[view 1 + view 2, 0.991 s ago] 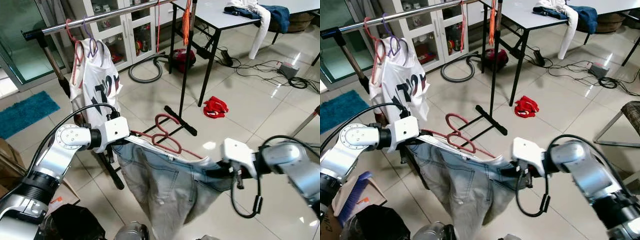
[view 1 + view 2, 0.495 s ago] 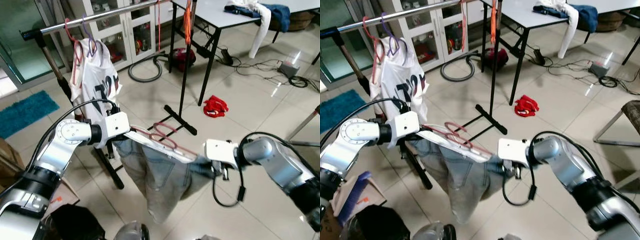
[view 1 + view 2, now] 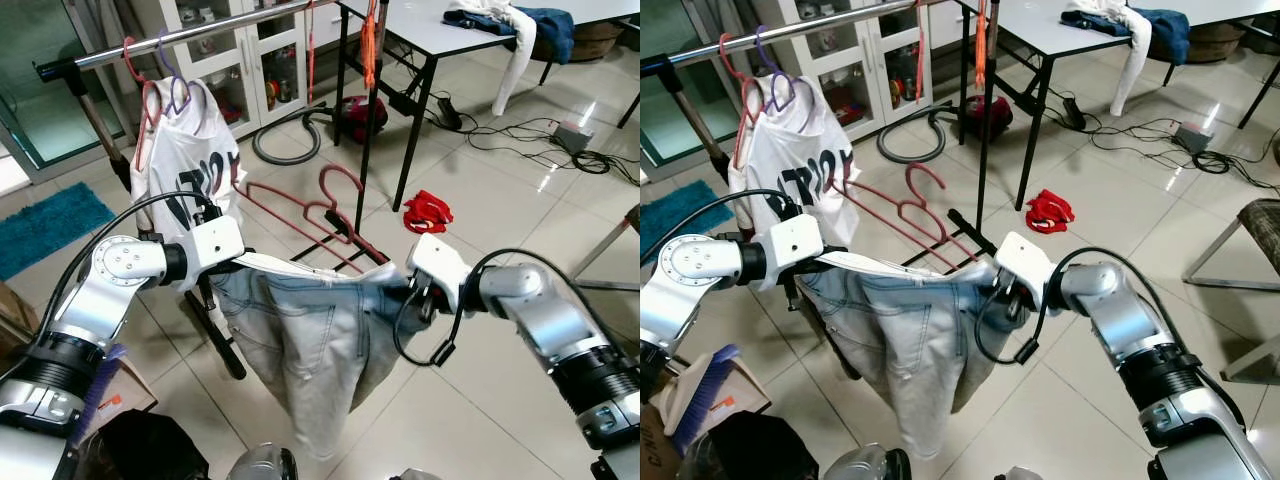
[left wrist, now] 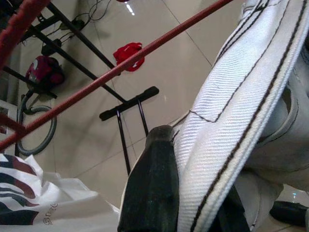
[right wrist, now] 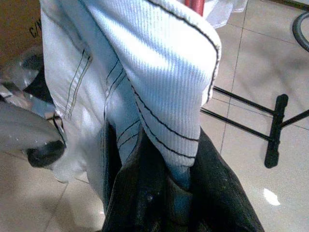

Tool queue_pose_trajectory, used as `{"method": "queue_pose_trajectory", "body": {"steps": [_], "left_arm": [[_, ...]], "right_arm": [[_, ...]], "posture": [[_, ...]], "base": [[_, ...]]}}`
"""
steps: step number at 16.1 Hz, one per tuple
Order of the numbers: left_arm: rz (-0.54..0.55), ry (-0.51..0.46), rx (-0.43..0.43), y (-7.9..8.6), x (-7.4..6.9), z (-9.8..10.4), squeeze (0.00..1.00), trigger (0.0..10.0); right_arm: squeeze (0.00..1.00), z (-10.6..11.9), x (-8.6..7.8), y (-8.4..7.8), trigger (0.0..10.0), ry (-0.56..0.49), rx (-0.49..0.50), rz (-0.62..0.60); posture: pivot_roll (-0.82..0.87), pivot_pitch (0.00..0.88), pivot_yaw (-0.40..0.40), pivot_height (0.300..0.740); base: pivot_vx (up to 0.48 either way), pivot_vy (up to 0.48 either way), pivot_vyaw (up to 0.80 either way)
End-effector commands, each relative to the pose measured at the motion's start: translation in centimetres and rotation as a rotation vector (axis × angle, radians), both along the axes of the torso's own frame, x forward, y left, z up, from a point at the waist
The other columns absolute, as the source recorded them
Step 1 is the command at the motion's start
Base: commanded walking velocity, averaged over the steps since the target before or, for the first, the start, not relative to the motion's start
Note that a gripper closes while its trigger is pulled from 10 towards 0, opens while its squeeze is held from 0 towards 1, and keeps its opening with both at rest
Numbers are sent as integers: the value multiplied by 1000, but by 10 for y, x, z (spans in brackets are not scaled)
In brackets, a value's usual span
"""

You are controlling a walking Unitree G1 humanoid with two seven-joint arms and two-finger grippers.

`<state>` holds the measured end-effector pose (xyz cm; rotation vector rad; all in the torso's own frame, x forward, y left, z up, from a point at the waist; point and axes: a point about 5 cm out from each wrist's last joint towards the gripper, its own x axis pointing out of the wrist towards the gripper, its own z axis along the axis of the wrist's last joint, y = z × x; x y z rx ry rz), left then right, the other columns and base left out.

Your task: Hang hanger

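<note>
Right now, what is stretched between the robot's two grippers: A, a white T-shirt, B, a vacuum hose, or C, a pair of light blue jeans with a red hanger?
C: the left gripper and right gripper each clamp an end of the jeans waistband, with the red hanger rising behind it.

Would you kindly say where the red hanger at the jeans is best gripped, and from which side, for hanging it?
Probably at the neck just below the hook of the red hanger, approached from above. The hook juts up free of the jeans, while only the hanger's right end reaches the waistband stretched between the left gripper and right gripper, both clamped on it.
</note>
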<state>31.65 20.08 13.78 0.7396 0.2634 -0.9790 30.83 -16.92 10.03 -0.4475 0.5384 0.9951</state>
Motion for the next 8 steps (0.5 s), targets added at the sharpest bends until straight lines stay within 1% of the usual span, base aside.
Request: {"method": "queue_pose_trajectory", "body": {"steps": [1,2,3,4,6,7,8], "left_arm": [[23,-36,-14,5,1,9,0,0],[19,-36,-16,4,1,9,0,0],[14,-42,-14,3,3,11,0,0],[12,-48,-11,3,4,13,0,0],[13,-54,-7,4,5,16,0,0],[15,-59,-3,5,6,18,0,0],[16,-60,-2,5,6,18,0,0]], "right_arm": [[0,-1,-3,-9,10000,17,0,-34],[0,-13,-10,-18,10000,34,-93,-4],[0,-25,-21,-26,10000,74,-198,72],[0,-29,-29,-29,10000,109,-236,117],[0,-33,-35,-35,10000,137,-281,147],[0,-36,-39,-43,10000,161,-329,159],[0,-37,-40,-45,10000,167,-341,163]], "posture": [[-53,0,50,740],[-56,0,52,740],[-56,0,53,740],[-57,0,55,740],[-57,0,58,740],[-56,0,61,740],[-56,0,61,740]], "base": [[0,0,0],[0,0,0],[0,0,0],[0,0,0],[0,0,0],[0,0,0],[0,0,0]]}}
